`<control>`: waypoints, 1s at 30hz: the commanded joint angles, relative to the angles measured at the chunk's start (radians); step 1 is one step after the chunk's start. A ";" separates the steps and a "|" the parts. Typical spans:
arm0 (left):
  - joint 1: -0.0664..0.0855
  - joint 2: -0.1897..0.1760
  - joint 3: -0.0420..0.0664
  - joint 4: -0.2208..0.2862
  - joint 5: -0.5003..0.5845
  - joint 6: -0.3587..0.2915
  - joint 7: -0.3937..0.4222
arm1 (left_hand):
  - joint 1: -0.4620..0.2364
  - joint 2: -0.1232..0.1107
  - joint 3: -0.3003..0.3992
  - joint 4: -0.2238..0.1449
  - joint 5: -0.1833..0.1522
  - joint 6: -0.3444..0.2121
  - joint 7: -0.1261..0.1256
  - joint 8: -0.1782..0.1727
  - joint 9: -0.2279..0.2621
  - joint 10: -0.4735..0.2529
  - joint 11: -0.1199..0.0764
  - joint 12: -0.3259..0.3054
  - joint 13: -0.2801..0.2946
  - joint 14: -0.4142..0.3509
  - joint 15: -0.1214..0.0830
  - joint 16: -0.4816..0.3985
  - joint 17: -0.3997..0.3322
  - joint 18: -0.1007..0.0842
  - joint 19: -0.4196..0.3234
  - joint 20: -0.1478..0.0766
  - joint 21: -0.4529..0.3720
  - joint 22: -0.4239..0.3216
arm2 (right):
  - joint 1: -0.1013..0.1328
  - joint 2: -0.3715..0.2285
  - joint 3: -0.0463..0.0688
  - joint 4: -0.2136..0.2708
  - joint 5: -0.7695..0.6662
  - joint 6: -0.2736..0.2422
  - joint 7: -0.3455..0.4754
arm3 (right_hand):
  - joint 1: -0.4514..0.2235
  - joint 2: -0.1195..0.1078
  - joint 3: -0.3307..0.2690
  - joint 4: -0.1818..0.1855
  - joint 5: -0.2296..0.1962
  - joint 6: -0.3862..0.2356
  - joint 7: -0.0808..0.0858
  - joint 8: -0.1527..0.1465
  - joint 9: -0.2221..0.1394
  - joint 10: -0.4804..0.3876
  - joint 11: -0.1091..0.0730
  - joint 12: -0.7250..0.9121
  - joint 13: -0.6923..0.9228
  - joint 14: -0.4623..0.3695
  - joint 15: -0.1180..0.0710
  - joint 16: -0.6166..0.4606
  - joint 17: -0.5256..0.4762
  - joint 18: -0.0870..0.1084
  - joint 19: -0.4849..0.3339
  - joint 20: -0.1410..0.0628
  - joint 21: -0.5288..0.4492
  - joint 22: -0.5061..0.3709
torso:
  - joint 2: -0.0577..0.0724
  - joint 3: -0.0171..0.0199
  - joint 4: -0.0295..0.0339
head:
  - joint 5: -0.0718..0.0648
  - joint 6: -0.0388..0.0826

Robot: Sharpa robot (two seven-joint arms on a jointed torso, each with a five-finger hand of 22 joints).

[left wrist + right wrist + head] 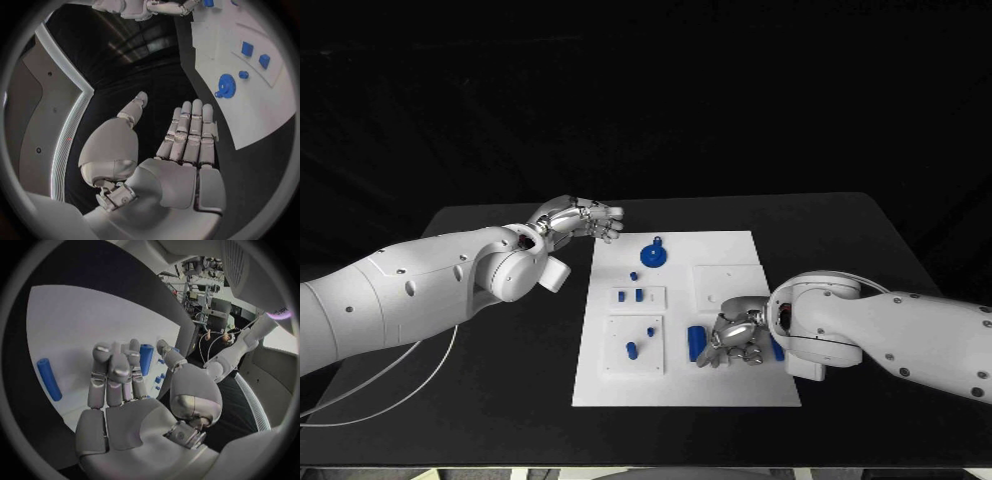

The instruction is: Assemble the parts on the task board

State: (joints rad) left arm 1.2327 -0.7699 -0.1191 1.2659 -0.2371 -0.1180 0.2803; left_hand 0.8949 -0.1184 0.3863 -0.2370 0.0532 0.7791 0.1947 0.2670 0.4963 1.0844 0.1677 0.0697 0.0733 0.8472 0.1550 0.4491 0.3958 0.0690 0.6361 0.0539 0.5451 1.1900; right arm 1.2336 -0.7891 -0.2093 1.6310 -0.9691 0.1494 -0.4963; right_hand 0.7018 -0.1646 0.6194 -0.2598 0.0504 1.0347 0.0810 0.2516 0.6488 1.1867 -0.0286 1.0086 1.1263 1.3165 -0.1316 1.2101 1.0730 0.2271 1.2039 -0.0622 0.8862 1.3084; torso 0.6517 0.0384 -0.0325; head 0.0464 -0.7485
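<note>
Pegs [49, 378] lie loose on the board [733, 385] — so my right hand [733, 340] hovers there, fingers curled, empty; left hand [577, 219] waits wide.

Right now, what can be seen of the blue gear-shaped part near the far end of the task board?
The blue gear-shaped part is a round toothed disc with a small looped tab or handle sticking out from one side, matte like plastic. It lies flat on the white task board, near its far end, on bare plate beside the raised white panel with two small blue blocks. Nothing touches it; the left hand hovers off the board's far left corner, fingers extended, holding nothing.
</note>
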 commanded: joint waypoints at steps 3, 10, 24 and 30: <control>0.001 0.000 0.000 0.003 -0.003 0.016 0.005 | 0.001 0.013 0.001 -0.007 -0.001 -0.009 0.001 0.005 -0.001 -0.005 -0.001 0.001 -0.001 -0.004 0.000 -0.004 0.001 0.020 -0.004 0.001 -0.006 0.001 | -0.012 -0.012 -0.010 0.001 -0.031 0.007 -0.026 | -0.005 -0.010 -0.020 -0.003 -0.001 -0.010 0.004 -0.006 0.002 0.005 0.001 -0.008 0.001 0.002 -0.003 -0.004 0.000 0.035 0.008 0.003 0.001 0.007 | 0.000 0.0001 -0.0003 | 0.000 0.000; 0.001 0.000 0.000 0.002 -0.004 0.015 0.005 | 0.002 0.013 0.001 -0.008 -0.001 -0.009 0.001 0.005 -0.001 -0.005 -0.002 0.001 -0.001 -0.004 0.000 -0.004 0.002 0.020 -0.004 0.001 -0.007 0.002 | -0.011 -0.038 -0.009 0.021 -0.028 0.001 -0.012 | -0.023 -0.016 -0.046 0.000 -0.001 -0.011 0.003 -0.007 0.004 0.005 0.000 -0.010 0.002 0.001 -0.004 -0.005 0.000 0.035 0.007 0.003 -0.002 0.005 | 0.000 0.0000 0.0000 | 0.002 0.000; 0.001 0.000 0.000 0.000 -0.004 0.013 0.006 | 0.002 0.014 0.000 -0.010 -0.001 -0.009 0.001 0.005 -0.001 -0.005 -0.002 0.001 -0.001 -0.004 0.000 -0.005 0.003 0.019 -0.004 0.001 -0.007 0.002 | 0.044 -0.142 0.049 0.068 0.033 -0.077 0.120 | -0.032 -0.002 -0.081 -0.011 0.000 -0.024 0.005 -0.015 0.003 0.005 0.002 -0.011 0.005 0.000 -0.003 -0.008 0.000 0.035 0.006 -0.001 -0.008 0.001 | 0.000 0.0015 -0.0005 | 0.000 0.007; 0.001 0.001 0.000 -0.002 -0.005 0.014 0.005 | 0.002 0.014 -0.001 -0.011 -0.001 -0.008 0.001 0.006 -0.001 -0.005 -0.002 0.001 -0.001 -0.004 0.000 -0.005 0.003 0.019 -0.004 0.001 -0.007 0.003 | 0.080 -0.188 0.067 0.079 0.083 -0.078 0.132 | -0.011 0.035 -0.090 -0.026 0.001 -0.027 0.006 -0.017 0.003 0.007 0.003 -0.007 0.009 -0.001 -0.002 -0.009 0.000 0.035 0.005 -0.003 -0.009 0.001 | 0.000 0.0027 -0.0007 | -0.006 0.010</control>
State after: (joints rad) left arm 1.2328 -0.7702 -0.1194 1.2639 -0.2379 -0.1175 0.2782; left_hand 0.8989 -0.1145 0.3857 -0.2419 0.0532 0.7791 0.1947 0.2668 0.4964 1.0844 0.1677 0.0697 0.0733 0.8475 0.1546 0.4491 0.3974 0.0773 0.6360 0.0540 0.5414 1.1916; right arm 1.3093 -0.9743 -0.1426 1.7101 -0.9352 0.0884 -0.4056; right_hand 0.6930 -0.1363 0.5320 -0.2835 0.0504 1.0169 0.0842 0.2400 0.6511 1.1860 -0.0282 1.0009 1.1349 1.3164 -0.1315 1.2062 1.0726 0.2344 1.2095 -0.0608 0.8823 1.3084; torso 0.6512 0.0405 -0.0330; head 0.0440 -0.7398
